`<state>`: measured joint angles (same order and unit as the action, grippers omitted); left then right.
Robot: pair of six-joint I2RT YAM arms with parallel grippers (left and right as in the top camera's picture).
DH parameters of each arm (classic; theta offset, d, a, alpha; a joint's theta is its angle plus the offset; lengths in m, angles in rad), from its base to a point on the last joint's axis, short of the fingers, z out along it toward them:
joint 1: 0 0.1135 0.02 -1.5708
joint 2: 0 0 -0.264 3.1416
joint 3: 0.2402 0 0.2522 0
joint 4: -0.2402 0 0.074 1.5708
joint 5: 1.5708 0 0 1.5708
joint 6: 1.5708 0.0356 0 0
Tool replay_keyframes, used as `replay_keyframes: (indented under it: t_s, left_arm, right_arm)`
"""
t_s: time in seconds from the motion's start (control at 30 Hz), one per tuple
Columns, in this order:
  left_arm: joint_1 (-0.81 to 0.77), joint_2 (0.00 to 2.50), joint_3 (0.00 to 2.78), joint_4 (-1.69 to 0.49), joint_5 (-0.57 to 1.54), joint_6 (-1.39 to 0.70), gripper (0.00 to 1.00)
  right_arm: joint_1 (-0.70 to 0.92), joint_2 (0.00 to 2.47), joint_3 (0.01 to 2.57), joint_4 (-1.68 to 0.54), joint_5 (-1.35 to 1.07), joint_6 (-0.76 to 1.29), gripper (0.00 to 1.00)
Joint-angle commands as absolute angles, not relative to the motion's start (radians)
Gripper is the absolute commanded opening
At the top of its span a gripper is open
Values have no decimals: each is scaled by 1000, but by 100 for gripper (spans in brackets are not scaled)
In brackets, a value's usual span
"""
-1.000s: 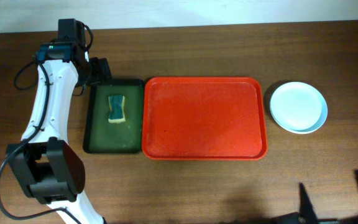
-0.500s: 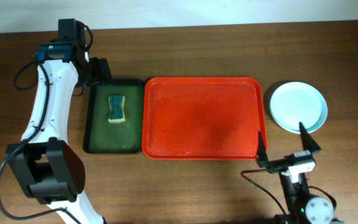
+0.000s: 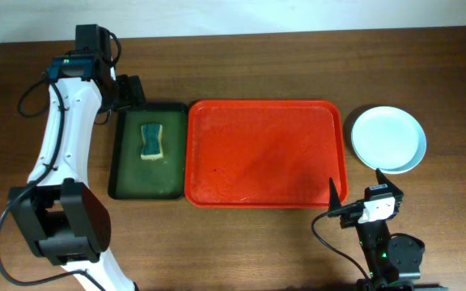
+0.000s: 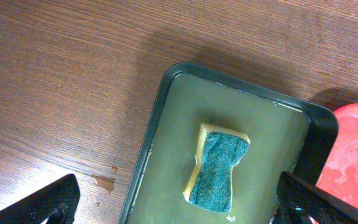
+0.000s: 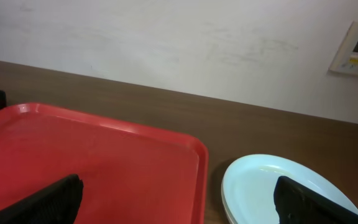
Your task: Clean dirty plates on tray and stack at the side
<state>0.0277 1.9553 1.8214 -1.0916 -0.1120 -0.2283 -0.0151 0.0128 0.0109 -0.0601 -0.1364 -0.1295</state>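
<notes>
The red tray (image 3: 265,153) lies mid-table with nothing on it; it also shows in the right wrist view (image 5: 104,162). The plates (image 3: 388,139) sit stacked on the table just right of the tray, the pale blue-white top plate facing up (image 5: 272,186). My right gripper (image 3: 356,194) is open and empty. It hovers near the tray's front right corner, in front of the stack (image 5: 179,205). My left gripper (image 3: 128,91) is open and empty, above the dark green tray's far left corner (image 4: 179,205).
The dark green tray (image 3: 148,182) lies left of the red tray and holds a yellow sponge with a green scouring face (image 4: 219,168) in a thin film of liquid. Small water drops (image 4: 103,182) lie on the wood beside it.
My right gripper has come in from the bottom right edge to the red tray's front right corner. The left arm, plates and sponge have not moved.
</notes>
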Motion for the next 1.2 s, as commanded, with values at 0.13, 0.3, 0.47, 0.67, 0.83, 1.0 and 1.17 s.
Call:
replay_keyframes:
  t_s: [0.13,0.3,0.47,0.67,0.83,1.0,1.17]
  left_arm:
    - [28,1955,1826,-1090,-110,-223,99]
    - [27,1955,1826,-1090,-110,-223,99]
    - [20,1955,1826,-1090,-110,-223,100]
    - [15,1955,1826,-1090,-110,-223,99]
    - [-24,1866,1826,-1092,-110,-223,99]
    - [-69,1586,1826,-1093,-110,-223,99]
    - [-69,1356,1826,-1187,-112,-223,99]
  right_arm:
    - [-8,6,6,-68,-122,-119,98]
    - [-8,6,6,-68,-123,-119,98]
    - [-8,6,6,-68,-122,-119,99]
    - [-8,6,6,-68,-123,-119,98]
    - [-8,6,6,-68,-123,-119,99]
    - [-8,6,6,-68,-123,-119,99]
    - [-8,6,6,-68,-123,-119,99]
